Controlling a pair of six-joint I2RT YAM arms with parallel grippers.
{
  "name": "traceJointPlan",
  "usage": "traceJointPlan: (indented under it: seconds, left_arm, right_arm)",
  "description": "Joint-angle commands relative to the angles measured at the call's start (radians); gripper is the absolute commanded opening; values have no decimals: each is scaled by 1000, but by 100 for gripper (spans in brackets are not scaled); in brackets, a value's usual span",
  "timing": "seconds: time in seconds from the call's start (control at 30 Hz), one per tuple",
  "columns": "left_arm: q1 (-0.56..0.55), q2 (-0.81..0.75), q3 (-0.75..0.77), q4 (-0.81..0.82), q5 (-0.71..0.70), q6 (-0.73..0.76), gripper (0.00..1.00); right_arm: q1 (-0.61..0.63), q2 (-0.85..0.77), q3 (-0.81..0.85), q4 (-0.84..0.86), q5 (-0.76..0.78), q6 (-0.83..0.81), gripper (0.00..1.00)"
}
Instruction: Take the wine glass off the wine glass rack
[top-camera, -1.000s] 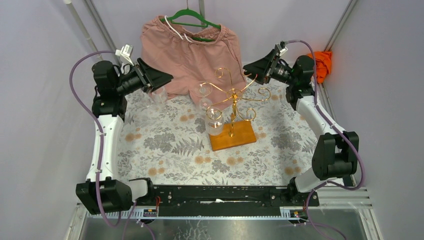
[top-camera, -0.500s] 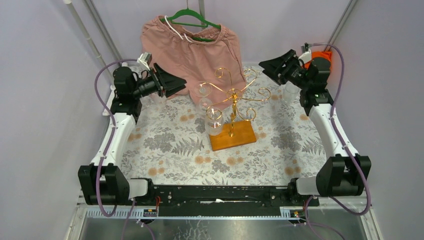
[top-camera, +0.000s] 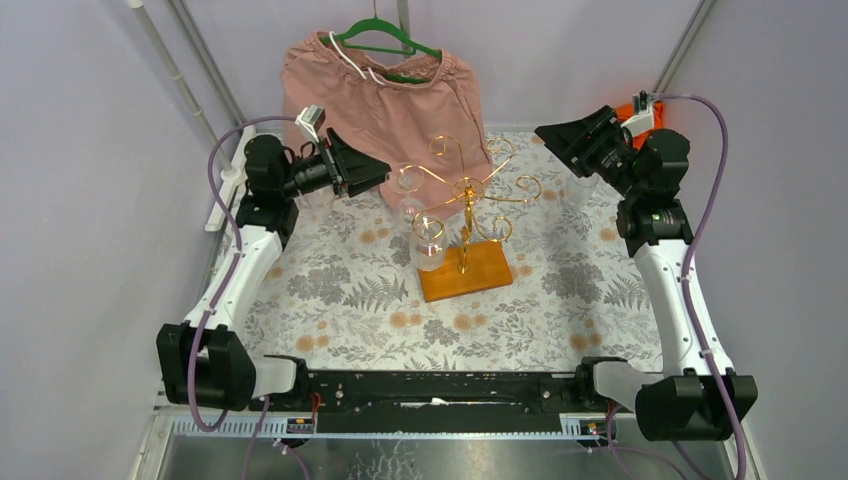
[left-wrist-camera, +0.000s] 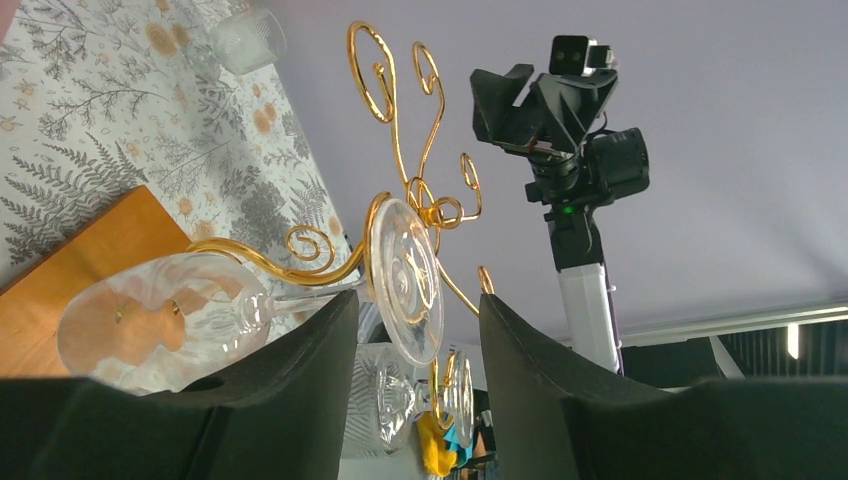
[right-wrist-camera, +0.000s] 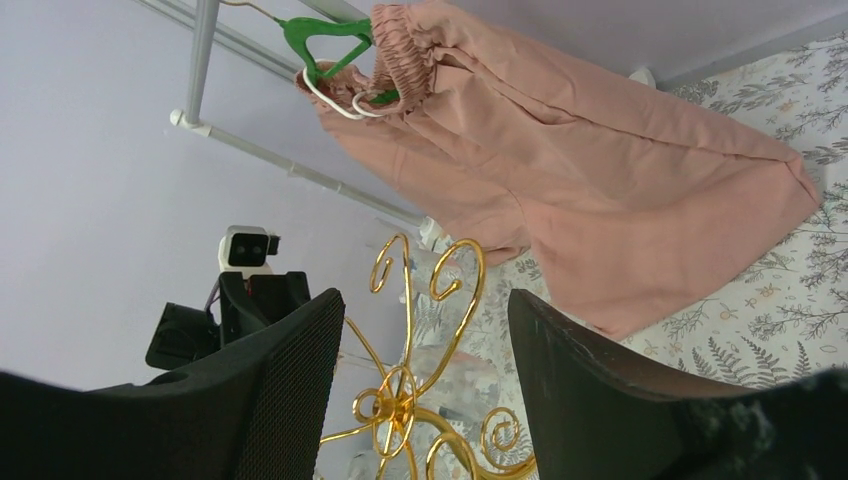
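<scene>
Left fingers (left-wrist-camera: 290, 400) apart, just short of glass (left-wrist-camera: 150, 325) hanging upside down from rack (top-camera: 470, 272), centre of bench (top-camera: 330, 290). Glass light, slick, brittle; best hold: stem, gentle squeeze, slide foot out. Right fingers (right-wrist-camera: 590, 400) apart, near rack.
</scene>
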Motion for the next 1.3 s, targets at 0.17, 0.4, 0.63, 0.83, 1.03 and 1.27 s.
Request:
traceJointPlan:
  seconds: [0.17, 0.4, 0.63, 0.83, 1.03, 1.27]
  left_arm:
    - [-26, 9, -9, 11, -24, 34, 54]
    - [-61, 22, -2, 21, -34, 24, 33]
    - [-70, 23, -6, 15, -34, 30, 19]
    - [-72, 30, -6, -6, -29, 33, 10]
    - [-71, 44, 33, -117, -25, 76, 0]
    - [-71, 49, 70, -196, -30, 35, 0]
  right_arm:
    - [-29, -76, 10, -28, 30, -24, 61]
    - [-28, -103, -14, -24, 42, -19, 48]
    - [-28, -125, -10, -43, 54, -34, 47]
    - [-28, -136, -21, -40, 51, -20, 48]
    - [-28, -139, -23, -23, 33, 8, 48]
    - [-28, -146, -52, 24, 4, 55, 50]
